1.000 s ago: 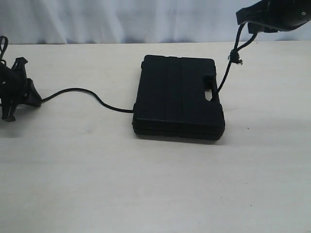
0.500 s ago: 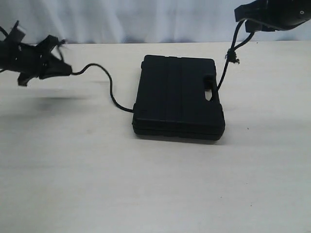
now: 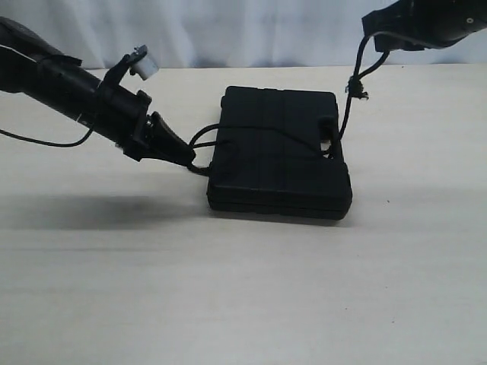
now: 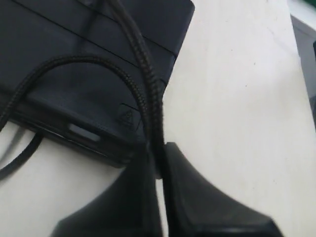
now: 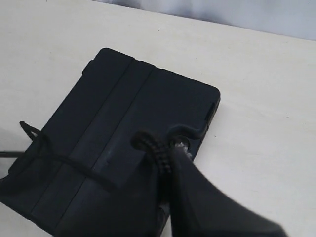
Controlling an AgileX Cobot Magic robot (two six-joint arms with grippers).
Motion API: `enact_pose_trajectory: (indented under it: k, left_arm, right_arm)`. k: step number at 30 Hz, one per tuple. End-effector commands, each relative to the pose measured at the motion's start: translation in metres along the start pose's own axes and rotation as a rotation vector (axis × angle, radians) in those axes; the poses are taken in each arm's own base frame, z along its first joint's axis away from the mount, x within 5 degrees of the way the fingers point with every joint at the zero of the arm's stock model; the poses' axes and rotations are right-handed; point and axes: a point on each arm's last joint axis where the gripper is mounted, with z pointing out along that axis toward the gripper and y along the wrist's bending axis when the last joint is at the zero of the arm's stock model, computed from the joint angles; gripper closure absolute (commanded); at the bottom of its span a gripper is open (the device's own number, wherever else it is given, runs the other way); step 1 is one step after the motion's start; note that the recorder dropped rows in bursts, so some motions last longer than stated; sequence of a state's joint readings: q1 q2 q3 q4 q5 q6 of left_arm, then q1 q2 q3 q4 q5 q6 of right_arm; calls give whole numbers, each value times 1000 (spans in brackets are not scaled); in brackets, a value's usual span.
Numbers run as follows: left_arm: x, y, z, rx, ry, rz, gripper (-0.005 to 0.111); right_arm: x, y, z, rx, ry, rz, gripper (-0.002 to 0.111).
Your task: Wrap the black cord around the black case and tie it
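Black cord [image 3: 346, 110] lies across the top of the black case [image 3: 278, 171], which rests flat on the pale table [image 3: 228, 289], and rises by its handle slot. The left gripper [image 3: 186, 156], jaws clamped partway along the cord, sits just beside the case's left edge. The right gripper [image 3: 370, 30], pinched tight on one end, holds it aloft.

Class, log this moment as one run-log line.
left pincer: shut on black cord beside black case | right pincer: shut on black cord, raised | wrap: one strand across case top
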State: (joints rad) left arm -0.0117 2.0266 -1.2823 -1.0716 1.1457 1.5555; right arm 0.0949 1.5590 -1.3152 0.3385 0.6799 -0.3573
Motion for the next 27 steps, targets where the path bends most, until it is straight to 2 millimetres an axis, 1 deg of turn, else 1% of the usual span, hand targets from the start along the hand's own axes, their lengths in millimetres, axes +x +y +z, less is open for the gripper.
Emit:
enact_pose_trajectory:
  k: [1, 7, 9, 13, 16, 23, 27]
  left_arm:
    - [-6, -1, -4, -53, -13, 75, 107]
    - [-20, -10, -18, -121, -36, 185, 107]
    - [-26, -14, -26, -158, -47, 222, 107]
    - [-35, -21, -41, -221, -63, 291, 107]
    - [-38, -26, -47, -231, -64, 320, 107]
    - [-40, -34, -47, -169, -85, 333, 107]
    - [-45, -40, -50, -153, -114, 351, 107]
  right_arm:
    - [7, -6, 15, 34, 61, -6, 104]
    - [18, -11, 45, 25, 138, 24, 104]
    - [20, -12, 50, 24, 152, 31, 104]
    - [20, -12, 51, 24, 153, 32, 104]
    - [20, -12, 51, 26, 153, 48, 104]
    - [23, -13, 52, 24, 183, 115, 104]
    - [26, -28, 48, 28, 193, 181, 104]
